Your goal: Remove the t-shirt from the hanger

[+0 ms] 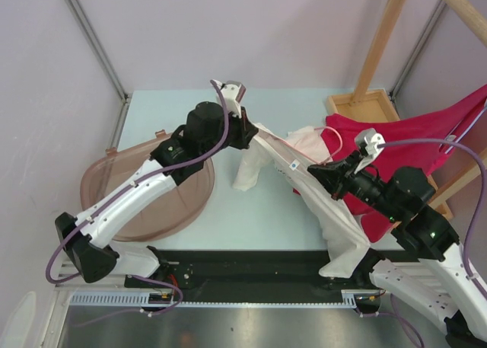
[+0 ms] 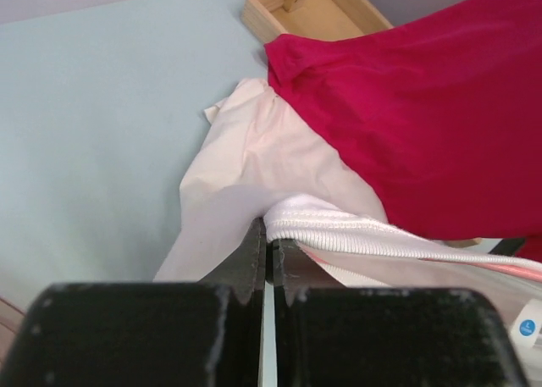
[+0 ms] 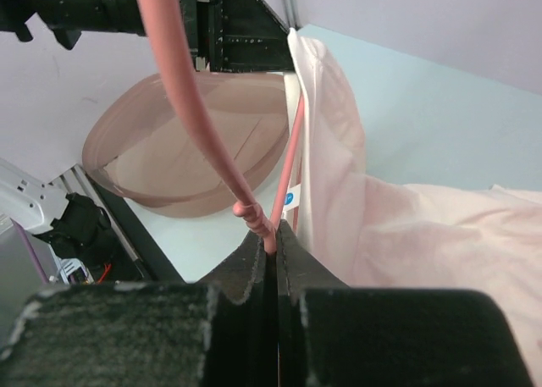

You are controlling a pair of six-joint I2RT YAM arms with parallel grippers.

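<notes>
Currently mid-separation: left gripper (image 2: pixel 265 234) is pressed together on the ribbed collar (image 2: pixel 356 233) of the t-shirt (image 1: pixel 335 218), and right gripper (image 3: pixel 271 243) pinches the pink hanger (image 3: pixel 182 74). The t-shirt is stretched between both arms above the table (image 1: pixel 171 108). Next move, by my judgement: draw collar and hanger apart so the hanger slips out through the neck.

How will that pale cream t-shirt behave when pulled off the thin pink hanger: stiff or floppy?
Probably floppy: the pale cream t-shirt sags in creased folds below where it is held. Likely light, since a mere pinch by the left gripper on its ribbed collar holds it up. The thin pink hanger, gripped by the right gripper, may snag the cloth.
</notes>
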